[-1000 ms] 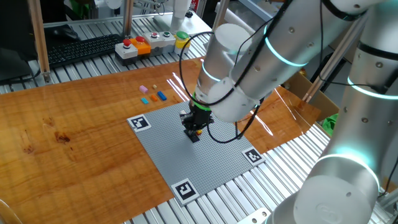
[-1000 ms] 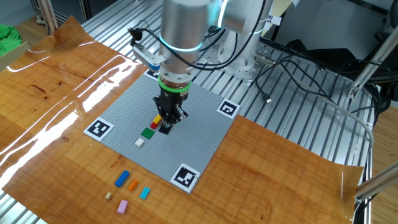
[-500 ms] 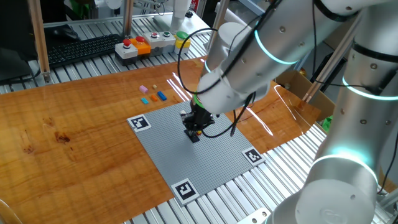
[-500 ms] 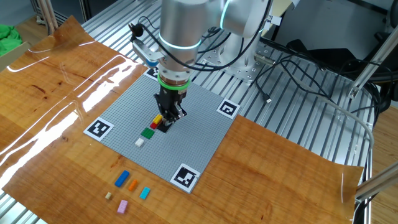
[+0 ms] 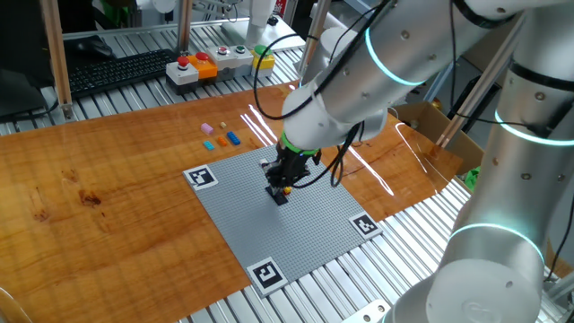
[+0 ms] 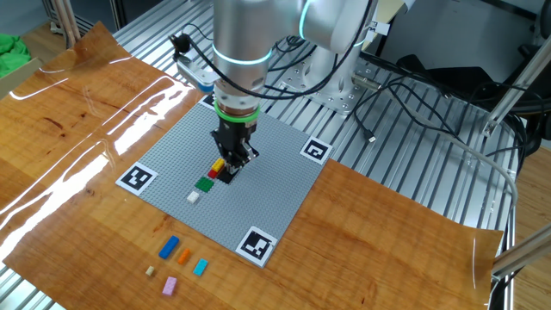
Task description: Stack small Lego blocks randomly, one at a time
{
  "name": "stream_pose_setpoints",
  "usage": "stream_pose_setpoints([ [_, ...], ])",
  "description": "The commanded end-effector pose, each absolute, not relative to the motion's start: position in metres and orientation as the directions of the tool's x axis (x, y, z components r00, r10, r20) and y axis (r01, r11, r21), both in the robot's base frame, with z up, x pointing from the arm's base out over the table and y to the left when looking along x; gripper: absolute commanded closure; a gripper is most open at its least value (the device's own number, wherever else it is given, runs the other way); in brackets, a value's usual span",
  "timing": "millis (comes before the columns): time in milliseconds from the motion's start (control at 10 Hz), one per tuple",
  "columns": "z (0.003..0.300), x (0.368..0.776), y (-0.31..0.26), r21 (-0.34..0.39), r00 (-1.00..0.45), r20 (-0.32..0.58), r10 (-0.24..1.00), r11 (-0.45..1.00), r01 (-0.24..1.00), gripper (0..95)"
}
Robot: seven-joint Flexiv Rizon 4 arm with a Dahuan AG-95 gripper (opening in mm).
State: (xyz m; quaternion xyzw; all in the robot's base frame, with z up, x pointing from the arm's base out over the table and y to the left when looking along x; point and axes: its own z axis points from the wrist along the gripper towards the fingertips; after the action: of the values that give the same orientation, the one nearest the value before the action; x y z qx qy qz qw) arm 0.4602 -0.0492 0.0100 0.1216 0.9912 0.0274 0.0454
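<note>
A small stack of Lego blocks (image 6: 219, 167), yellow over red with something black at its foot, sits right under the pincer (image 6: 232, 161) on the grey baseplate (image 6: 275, 185), with a green block (image 6: 204, 182) and a white block (image 6: 193, 196) just beyond it. The pincer is down on the stack, but whether its fingers are clamped or apart I cannot tell. If it presses off-centre or lifts while gripping, the stack could tilt, snap apart or pull off its studs; spare blocks (image 6: 170, 247) lie well apart on the table (image 6: 77, 146).

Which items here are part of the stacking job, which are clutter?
Job: claw at the yellow/red/black bricks; green brick; white brick; loose bricks on the wood; grey baseplate.

Clutter: button box; keyboard; cables.
</note>
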Motion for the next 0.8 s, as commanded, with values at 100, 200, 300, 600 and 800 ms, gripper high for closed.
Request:
stream_pose_setpoints([
  [100, 0.001, 0.466, -0.048, 0.078, -0.97, -0.087, 0.229, 0.972, 0.222, 95.0],
  [200, 0.005, 0.466, -0.047, 0.076, -0.972, -0.08, 0.223, 0.973, 0.217, 95.0],
  [300, 0.01, 0.466, -0.045, 0.068, -0.973, -0.066, 0.222, 0.974, 0.218, 95.0],
  [600, 0.012, 0.464, -0.045, 0.063, -0.976, -0.062, 0.207, 0.977, 0.203, 95.0],
  [800, 0.012, 0.462, -0.046, 0.062, -0.978, -0.062, 0.201, 0.978, 0.198, 95.0],
])
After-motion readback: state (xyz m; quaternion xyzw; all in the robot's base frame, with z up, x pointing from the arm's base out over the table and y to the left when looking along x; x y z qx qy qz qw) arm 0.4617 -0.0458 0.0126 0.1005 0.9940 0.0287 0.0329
